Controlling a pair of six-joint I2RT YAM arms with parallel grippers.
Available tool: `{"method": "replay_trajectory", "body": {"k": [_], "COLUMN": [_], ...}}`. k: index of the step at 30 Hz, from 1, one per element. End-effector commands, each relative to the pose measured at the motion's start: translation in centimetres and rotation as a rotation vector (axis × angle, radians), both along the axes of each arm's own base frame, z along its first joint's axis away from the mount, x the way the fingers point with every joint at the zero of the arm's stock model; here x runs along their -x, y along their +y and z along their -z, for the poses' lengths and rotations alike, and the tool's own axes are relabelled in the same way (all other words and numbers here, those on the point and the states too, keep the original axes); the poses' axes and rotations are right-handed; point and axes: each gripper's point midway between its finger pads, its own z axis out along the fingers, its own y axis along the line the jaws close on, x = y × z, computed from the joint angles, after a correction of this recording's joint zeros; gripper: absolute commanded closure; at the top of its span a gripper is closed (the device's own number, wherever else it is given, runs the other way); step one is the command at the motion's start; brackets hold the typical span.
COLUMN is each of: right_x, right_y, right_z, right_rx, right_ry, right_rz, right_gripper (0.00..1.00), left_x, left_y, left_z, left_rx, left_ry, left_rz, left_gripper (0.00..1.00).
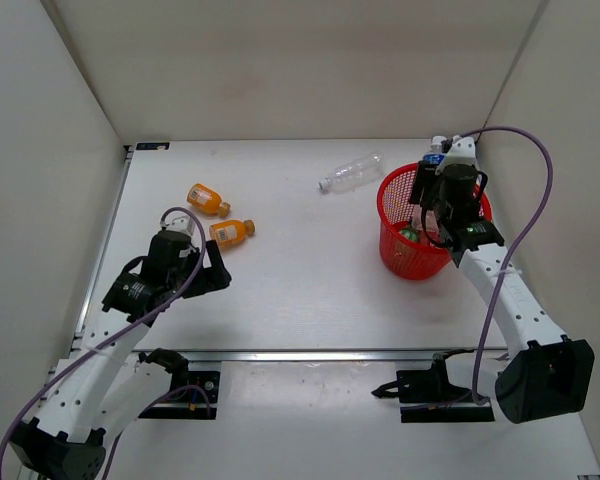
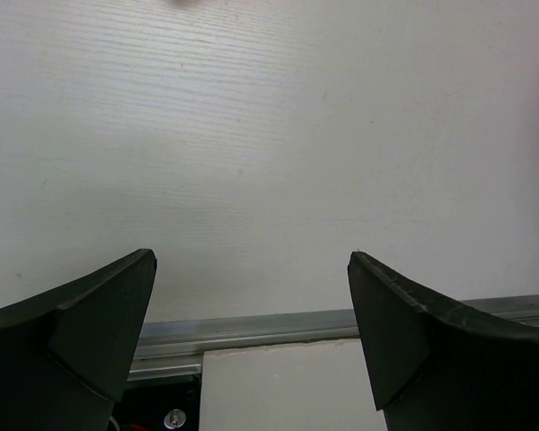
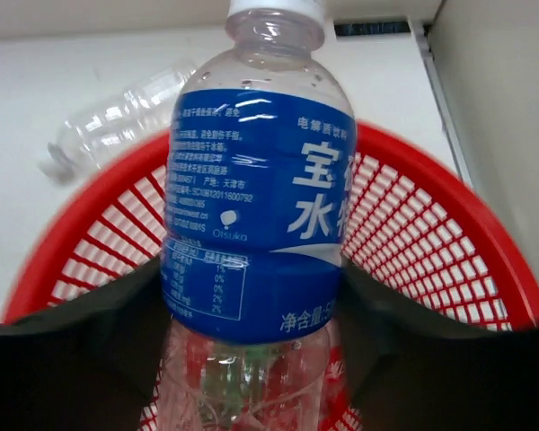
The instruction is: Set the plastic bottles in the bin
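Observation:
My right gripper (image 1: 435, 192) is opening around a clear bottle with a blue label (image 3: 256, 206) over the red mesh bin (image 1: 395, 250), also in the right wrist view (image 3: 449, 260). A green bottle (image 1: 410, 235) lies inside the bin. A plain clear bottle (image 1: 351, 172) lies on the table left of the bin and shows in the right wrist view (image 3: 117, 121). Two orange bottles (image 1: 208, 199) (image 1: 231, 231) lie at the left. My left gripper (image 2: 251, 332) is open and empty, near the table's front edge, just below the orange bottles.
White walls close in the table on the left, back and right. A metal rail (image 1: 320, 354) runs along the table's front edge, also in the left wrist view (image 2: 251, 328).

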Motion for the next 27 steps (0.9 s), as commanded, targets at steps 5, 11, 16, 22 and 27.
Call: {"method": "replay_trajectory", "body": {"k": [5, 11, 16, 22, 27], "right_x": [1.3, 4.2, 8.2, 14.1, 14.4], "right_y": [-0.8, -5.2, -9.8, -17.3, -16.6], "right_z": [-2.5, -5.4, -3.4, 0.0, 1.8], "right_rx": [0.008, -0.064, -0.155, -0.238, -0.226], "right_ry": [-0.007, 0.078, 0.166, 0.284, 0.337], "right_rz": [-0.010, 0.105, 0.260, 0.529, 0.516], "right_gripper": [0.01, 0.01, 0.01, 0.01, 0.01], "left_x": [-1.4, -3.4, -7.8, -13.4, -18.5], "left_y": [-0.8, -1.0, -0.5, -2.8, -3.0], "left_z": [-0.7, -1.3, -2.3, -1.7, -2.0], "left_rx": [0.012, -0.066, -0.106, -0.116, -0.061], "left_ry": [-0.032, -0.029, -0.069, -0.023, -0.019], "left_rz": [0.028, 0.098, 0.098, 0.257, 0.340], "left_gripper": [0.01, 0.02, 0.01, 0.02, 0.01]}}
